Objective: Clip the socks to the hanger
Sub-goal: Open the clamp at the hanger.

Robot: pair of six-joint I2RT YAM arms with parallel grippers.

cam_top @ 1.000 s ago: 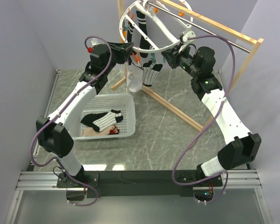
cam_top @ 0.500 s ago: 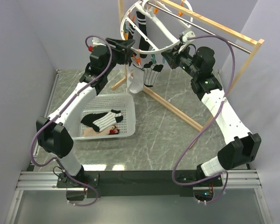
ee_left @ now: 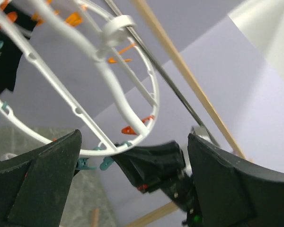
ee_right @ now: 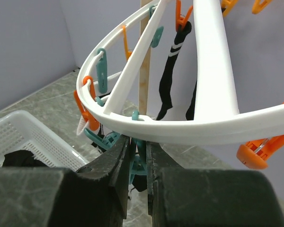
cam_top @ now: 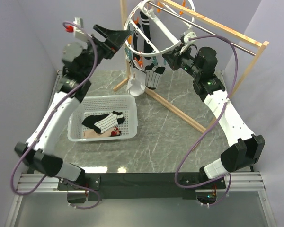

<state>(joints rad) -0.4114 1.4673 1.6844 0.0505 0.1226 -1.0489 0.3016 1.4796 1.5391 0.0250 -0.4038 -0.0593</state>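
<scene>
Marble tabletop (cam_top: 180, 142); left claw (ee_left: 134, 142) spread wide beside hanger (ee_right: 213, 85); right claw (ee_right: 137, 142) clenched on teal clip (ee_right: 138, 158).

reaches left arm steeply up from base, elbow low and far out; holds left gripper (cam_top: 123, 36) high, jaws spread wide. bends right arm up and inward; holds right gripper (cam_top: 166, 56) raised, jaws pressed nearly together, slim gap.

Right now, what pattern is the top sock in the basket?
The sock is white with thin black stripes and a black toe; top external view shows it best.
</scene>
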